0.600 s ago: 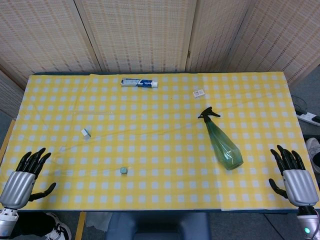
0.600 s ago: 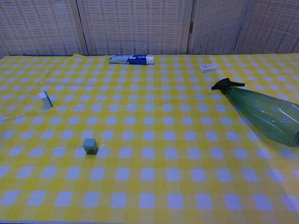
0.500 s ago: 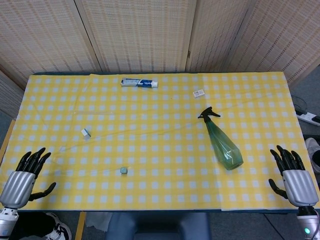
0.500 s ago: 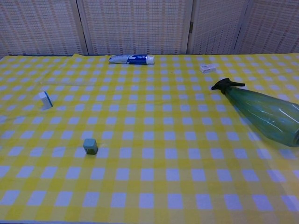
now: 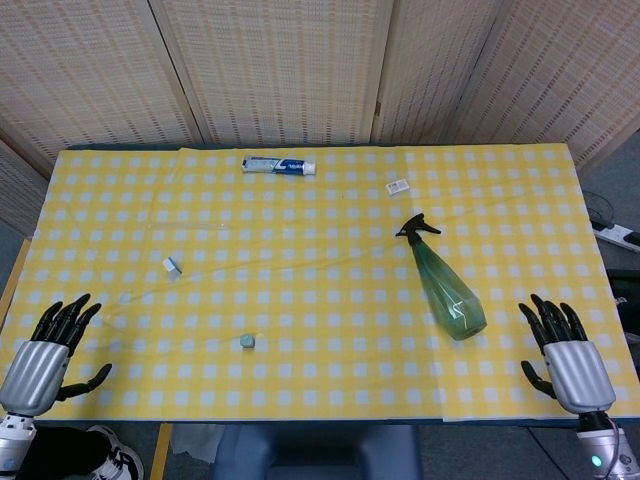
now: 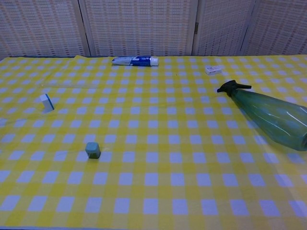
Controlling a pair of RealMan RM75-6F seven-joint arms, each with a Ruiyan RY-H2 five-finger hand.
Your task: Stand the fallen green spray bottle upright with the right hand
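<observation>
Woven screen panels behind, worktop (image 5: pixel 300 400) covered in yellow-and-white check cloth. Green spray bottle (image 5: pixel 447 283) lies on its side in the right half, nearer the right edge than the centre, black trigger head toward the far edge, fat base toward the near-right corner. My read: that orientation suits the job, base end is the closest part to the right hand, so a grab on the body and a tilt about the base should stand it up. Not touched yet. Right hand (image 5: pixel 562 355) sits off the near-right corner, just beside the bottle base but apart from it, back of hand up, fingers (image 5: pixel 545 315) spread wide and pointing to the far edge, holding nothing. Left hand (image 5: pixel 45 355) parked at the near-left corner, fingers also wide, empty, well apart from the bottle. Neither hand shows in the chest view. Toothpaste tube (image 5: pixel 279 165) at the far edge, out of the way.
</observation>
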